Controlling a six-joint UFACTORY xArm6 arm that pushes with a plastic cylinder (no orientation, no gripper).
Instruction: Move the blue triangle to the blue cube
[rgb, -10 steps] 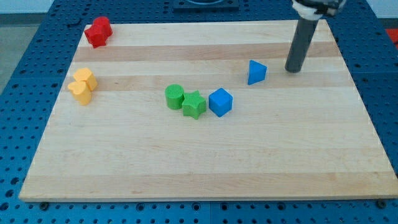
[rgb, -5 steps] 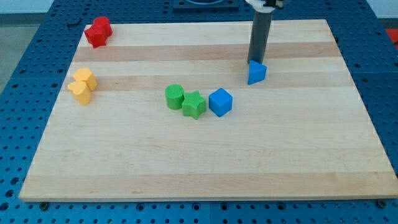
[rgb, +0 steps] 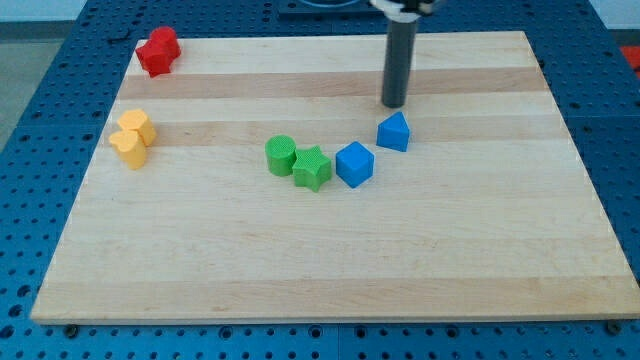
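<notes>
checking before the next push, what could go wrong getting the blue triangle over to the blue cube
My tip sits just above the blue triangle, slightly apart. A straight push down the view could slide it past the blue cube, which lies lower left.

The cube touches the green star, beside the green cylinder; a hard shove could scatter that row.

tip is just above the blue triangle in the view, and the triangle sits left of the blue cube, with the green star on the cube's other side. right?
One thing is off. The blue triangle sits to the right of the blue cube and a little above it, not left. The camera view shows this. The rest holds: my tip is just above the triangle, and the green star is on the cube's left.
</notes>
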